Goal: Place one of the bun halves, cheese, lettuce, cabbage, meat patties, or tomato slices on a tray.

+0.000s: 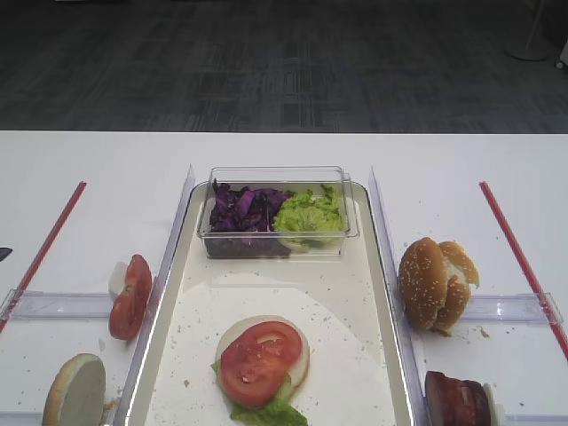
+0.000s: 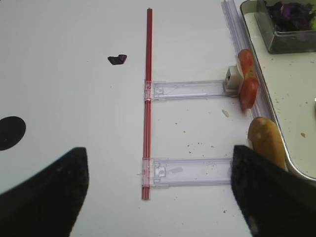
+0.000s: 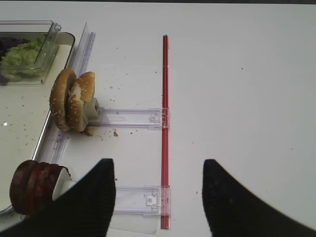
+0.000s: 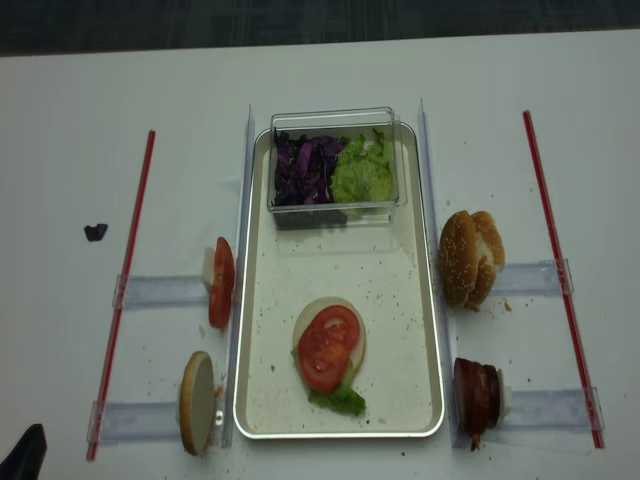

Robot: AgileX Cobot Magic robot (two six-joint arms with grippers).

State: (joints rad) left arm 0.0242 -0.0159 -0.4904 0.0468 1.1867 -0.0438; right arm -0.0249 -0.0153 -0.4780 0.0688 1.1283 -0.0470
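Nearest the camera, a tomato slice [image 1: 260, 362] lies on a bun half [image 1: 263, 353] over lettuce [image 1: 269, 411] at the tray's [image 1: 355, 293] near end. My left gripper [image 2: 158, 197] gapes wide and empty; my right gripper [image 3: 159, 197] is partly open, holding nothing. Meat patties [image 3: 33, 192] stand off the tray's right edge.

red tomato slices [image 1: 259, 361], cream speckled tray [image 1: 355, 302], purple cabbage [image 1: 244, 209].
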